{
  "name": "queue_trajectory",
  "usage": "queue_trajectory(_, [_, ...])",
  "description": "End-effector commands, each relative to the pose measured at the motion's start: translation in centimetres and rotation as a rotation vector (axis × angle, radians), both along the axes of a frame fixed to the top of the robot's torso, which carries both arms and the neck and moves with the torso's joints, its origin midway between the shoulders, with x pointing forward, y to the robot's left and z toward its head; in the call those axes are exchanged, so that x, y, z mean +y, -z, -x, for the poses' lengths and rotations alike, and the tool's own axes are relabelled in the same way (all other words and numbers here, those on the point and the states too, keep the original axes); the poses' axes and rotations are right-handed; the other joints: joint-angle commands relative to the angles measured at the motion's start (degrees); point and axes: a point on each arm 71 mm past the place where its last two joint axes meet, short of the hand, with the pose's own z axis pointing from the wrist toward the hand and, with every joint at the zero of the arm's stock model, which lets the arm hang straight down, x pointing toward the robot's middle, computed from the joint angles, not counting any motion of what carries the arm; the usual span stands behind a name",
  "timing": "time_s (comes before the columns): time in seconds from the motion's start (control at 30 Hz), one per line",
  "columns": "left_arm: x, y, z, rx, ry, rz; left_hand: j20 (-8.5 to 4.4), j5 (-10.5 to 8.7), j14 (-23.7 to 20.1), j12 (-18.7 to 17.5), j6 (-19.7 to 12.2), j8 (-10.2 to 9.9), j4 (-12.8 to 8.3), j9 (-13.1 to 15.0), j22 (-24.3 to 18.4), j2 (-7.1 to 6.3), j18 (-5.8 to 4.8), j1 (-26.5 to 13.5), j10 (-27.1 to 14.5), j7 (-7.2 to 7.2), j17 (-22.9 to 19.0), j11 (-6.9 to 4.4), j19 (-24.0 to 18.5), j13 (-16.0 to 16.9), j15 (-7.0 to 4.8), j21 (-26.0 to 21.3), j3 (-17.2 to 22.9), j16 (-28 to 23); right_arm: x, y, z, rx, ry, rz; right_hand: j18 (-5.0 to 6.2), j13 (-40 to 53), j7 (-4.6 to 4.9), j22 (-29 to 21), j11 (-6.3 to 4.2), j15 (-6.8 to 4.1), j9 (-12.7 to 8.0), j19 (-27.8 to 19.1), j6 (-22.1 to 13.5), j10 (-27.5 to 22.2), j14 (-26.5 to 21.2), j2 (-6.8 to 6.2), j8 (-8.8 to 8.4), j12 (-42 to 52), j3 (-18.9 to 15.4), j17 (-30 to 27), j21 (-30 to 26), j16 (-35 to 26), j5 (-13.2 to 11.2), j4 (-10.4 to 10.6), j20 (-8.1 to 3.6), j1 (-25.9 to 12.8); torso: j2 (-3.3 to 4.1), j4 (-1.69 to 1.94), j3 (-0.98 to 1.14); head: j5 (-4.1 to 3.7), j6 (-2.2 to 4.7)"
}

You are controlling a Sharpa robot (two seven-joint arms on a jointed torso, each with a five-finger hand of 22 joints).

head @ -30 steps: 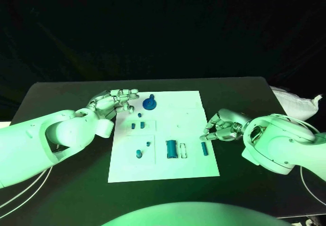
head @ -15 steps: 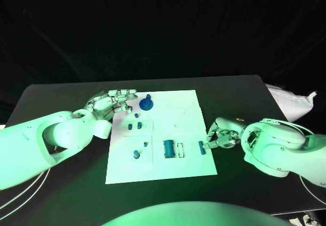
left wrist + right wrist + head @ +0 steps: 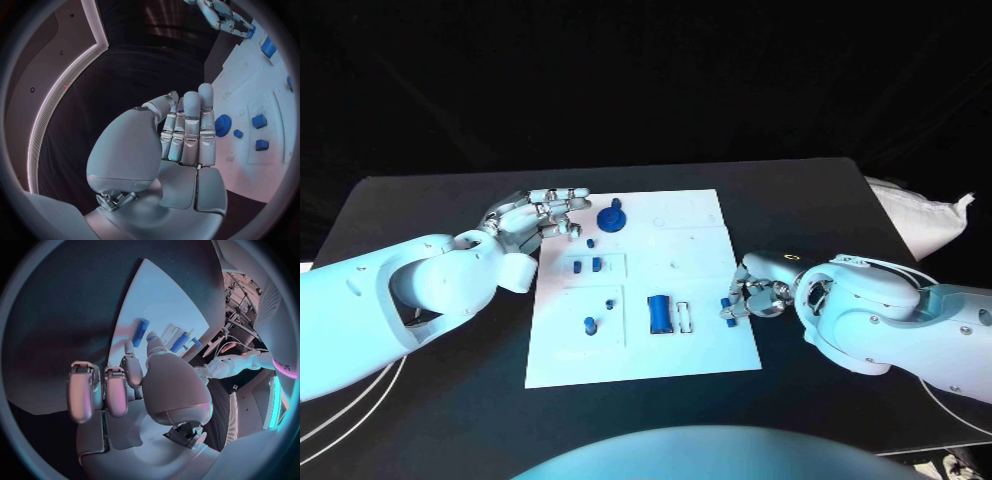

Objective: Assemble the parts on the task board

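Note:
The white task board [image 3: 697,235] lies mid-table. On it I see a blue gear [image 3: 613,217], two small blue blocks [image 3: 586,265], a blue peg [image 3: 590,325], a larger blue block [image 3: 659,314] and a slim blue bar [image 3: 727,306] at its right edge. My right hand [image 3: 759,295] sits at that edge with curled fingertips at the bar. In the right wrist view the bar [image 3: 140,332] lies flat just beyond the thumb and fingers [image 3: 128,362], with nothing gripped. My left hand [image 3: 535,215] hovers at the board's upper left corner, holding nothing, its fingers [image 3: 190,130] straight beside the gear [image 3: 223,125].
The black table [image 3: 430,200] surrounds the board, with bare surface on both sides. A crumpled white cloth [image 3: 927,215] lies off the table's right edge. An empty white slot [image 3: 685,316] sits right of the larger blue block.
My right hand has moved left and down onto the board's right edge, its fingers closing in on the blue bar. The left hand has stayed where it was.

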Motion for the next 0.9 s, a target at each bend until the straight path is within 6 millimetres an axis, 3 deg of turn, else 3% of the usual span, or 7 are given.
queue_trajectory(0.03, [-0.2, -0.1, 0.1, -0.01, 0.018, 0.01, -0.35, -0.01, 0.1, 0.3, -0.3, 0.4, -0.3, -0.1, -0.1, 0.41, 0.67, 0.2, -0.3, -0.23, -0.1, -0.07, 0.1, -0.1, -0.31, -0.2, 0.0, -0.3, 0.1, 0.6, 0.1, 0.005, -0.026, 0.048, -0.58, -6.1, -0.11, 1.5, -0.25, 0.17, -0.1, 1.0, 0.5, 0.5, 4.6, 0.44, -0.33, 0.2, 0.5, 8.0, 0.1, 0.2, 0.3, -0.2, 0.31, 0.9, 0.01, 0.08, -0.02, 0.11, -0.13])
queue_trajectory(0.13, [-0.2, -0.1, 0.1, -0.01, 0.018, 0.01, -0.35, -0.01, 0.1, 0.3, -0.3, 0.4, -0.3, -0.1, -0.1, 0.41, 0.67, 0.2, -0.3, -0.23, -0.1, -0.07, 0.1, -0.1, -0.31, -0.2, 0.0, -0.3, 0.3, 0.8, 0.1, 0.006, -0.048, 0.075, -0.6, -6.0, -0.35, 1.7, -0.5, -0.04, 0.0, 1.0, 1.0, 0.5, 4.6, 0.62, -0.3, 0.3, 1.4, 8.1, 0.2, 0.2, -0.1, -1.5, 0.17, 3.1, -0.01, 0.02, -0.01, 0.27, -0.19])
queue_trajectory(0.27, [-0.1, -0.1, 0.1, -0.01, 0.017, 0.009, -0.35, -0.01, 0.1, 0.3, -0.3, 0.4, -0.3, -0.1, -0.1, 0.41, 0.67, 0.2, -0.3, -0.23, -0.1, -0.07, 0.1, -0.1, -0.31, -0.2, 0.0, -0.3, 0.8, 1.2, 0.2, 0.002, -0.097, 0.136, -0.73, -5.8, -0.58, 2.2, -0.77, -0.34, 0.0, 1.2, 1.6, 0.6, 4.7, 0.88, -0.52, 0.4, 4.1, 8.6, 0.5, 0.4, -7.1, -4.4, -0.18, 7.4, -0.01, 0.05, -0.03, 0.27, -0.23])
queue_trajectory(0.57, [0.0, -0.1, 0.1, -0.01, 0.017, 0.006, -0.35, -0.01, 0.1, 0.3, -0.3, 0.4, -0.3, -0.1, -0.1, 0.41, 0.67, 0.2, -0.3, -0.23, -0.1, -0.07, 0.1, -0.1, -0.31, -0.2, 0.0, -0.3, 1.9, 1.9, 0.5, -0.008, -0.209, 0.285, -0.91, -5.0, -0.65, 3.1, -0.83, -0.35, -0.1, 1.4, 2.8, 1.1, 4.9, -0.52, -0.77, 1.3, 6.2, 9.5, 1.0, 0.8, -10.2, -7.2, -0.19, 9.7, 0.02, 0.18, -0.02, 0.23, -0.43])
queue_trajectory(0.7, [0.0, -0.1, 0.1, -0.009, 0.018, 0.005, -0.35, -0.01, 0.1, 0.3, -0.3, 0.4, -0.3, -0.1, -0.1, 0.41, 0.67, 0.2, -0.3, -0.23, -0.1, -0.07, 0.1, -0.1, -0.31, -0.2, 0.0, -0.3, 2.0, 2.0, 0.6, -0.014, -0.223, 0.304, -0.91, -4.9, -0.73, 3.1, -0.91, -0.39, -0.1, 1.4, 3.2, 1.2, 4.9, -0.38, -0.79, 1.5, 7.0, 9.5, 0.9, 0.8, -10.2, -7.8, -0.2, 10.2, 0.0, 0.21, -0.03, 0.19, -0.51])
queue_trajectory(0.8, [0.0, -0.1, 0.1, -0.01, 0.019, 0.004, -0.35, -0.01, 0.1, 0.3, -0.3, 0.4, -0.3, -0.1, -0.1, 0.41, 0.67, 0.2, -0.3, -0.23, -0.1, -0.07, 0.1, -0.1, -0.31, -0.2, 0.0, -0.3, 2.1, 2.0, 0.6, -0.027, -0.22, 0.297, -0.89, -4.8, -0.72, 3.1, -0.97, -0.38, -0.2, 1.4, 3.4, 1.3, 4.8, -0.08, -0.99, 1.5, 7.6, 9.5, 0.9, 0.7, -8.5, -7.8, -0.24, 9.7, -0.02, 0.19, -0.04, 0.2, -0.51])
queue_trajectory(0.9, [0.0, -0.1, 0.1, -0.01, 0.02, 0.004, -0.35, -0.01, 0.1, 0.3, -0.3, 0.4, -0.3, -0.1, -0.1, 0.41, 0.67, 0.2, -0.3, -0.23, -0.1, -0.07, 0.1, -0.1, -0.31, -0.2, 0.0, -0.3, 2.1, 1.9, 0.5, -0.043, -0.206, 0.271, -0.88, -4.8, -0.89, 3.0, -1.1, -0.48, -0.4, 1.4, 3.5, 1.4, 4.8, 0.32, -1.39, 1.4, 8.8, 9.4, 0.9, 0.7, -2.9, -6.8, -0.32, 7.7, -0.01, 0.26, -0.06, 0.15, -0.56])
